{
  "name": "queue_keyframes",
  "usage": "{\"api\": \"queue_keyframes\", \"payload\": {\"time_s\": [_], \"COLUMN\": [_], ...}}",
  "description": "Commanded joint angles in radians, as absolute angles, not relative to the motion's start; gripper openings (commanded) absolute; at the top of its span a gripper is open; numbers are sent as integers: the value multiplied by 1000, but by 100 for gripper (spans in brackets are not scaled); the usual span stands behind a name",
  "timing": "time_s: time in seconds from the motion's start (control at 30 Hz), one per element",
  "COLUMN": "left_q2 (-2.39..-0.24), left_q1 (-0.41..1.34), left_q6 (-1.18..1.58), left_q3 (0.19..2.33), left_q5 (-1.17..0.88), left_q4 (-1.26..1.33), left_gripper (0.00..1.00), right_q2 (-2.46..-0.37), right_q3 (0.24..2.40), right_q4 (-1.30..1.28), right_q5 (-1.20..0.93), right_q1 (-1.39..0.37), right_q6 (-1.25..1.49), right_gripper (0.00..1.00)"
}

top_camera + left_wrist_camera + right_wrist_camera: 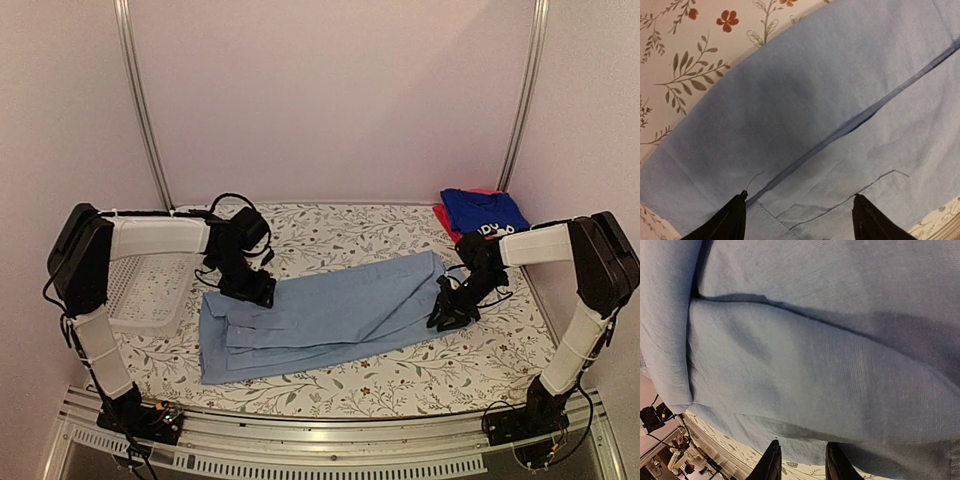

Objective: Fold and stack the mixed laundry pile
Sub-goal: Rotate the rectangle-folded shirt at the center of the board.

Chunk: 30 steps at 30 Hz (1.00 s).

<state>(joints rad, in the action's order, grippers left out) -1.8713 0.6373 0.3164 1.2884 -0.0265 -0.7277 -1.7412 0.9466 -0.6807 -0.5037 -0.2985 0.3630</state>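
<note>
A large light-blue shirt (330,315) lies folded lengthwise across the middle of the table. My left gripper (256,291) hovers over its upper-left end. In the left wrist view this gripper (800,202) is open, its fingertips (741,202) wide apart above a seam and pocket of the shirt (840,90), nothing between them. My right gripper (450,316) sits at the shirt's right end. Seen from the right wrist, the right gripper (801,452) shows a narrow gap at the shirt's hem (805,365), holding nothing. A royal-blue shirt (483,210) rests on a red-pink one (444,217) at the back right.
A white perforated basket (150,292) stands at the left, under the left arm. The floral table cover (340,235) shows around the shirt. Metal rails (300,440) run along the near edge, and pale walls close off the back and sides.
</note>
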Motion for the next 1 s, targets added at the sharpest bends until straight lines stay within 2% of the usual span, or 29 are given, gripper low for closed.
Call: {"api": "queue_keyframes", "payload": {"time_s": [0.0,0.37,0.6,0.83,0.97], "left_q2": [-1779,-1863,-1827,-1768,-1756], "left_q1": [550,490,476,458,435], "left_q6": [280,251,213,231,248], "left_q3": [1217,1203,1186,1170,1156], "left_q5": [-65,-74,-140,-142,-92], "left_q4": [-792,-834,-856,-860,-863], "left_gripper": [73,74,45,0,0], "right_q2": [-1783,-1783,-1781,-1779,-1780], "right_q3": [949,947,944,934,934], "right_q4": [-640,-645,-642,-637,-637], "right_q5": [-485,-486,-484,-481,-478], "right_q1": [-298,-298,-297,-297,-298], "right_q6": [337,322,319,324,329], "right_gripper": [31,31,31,31,31]}}
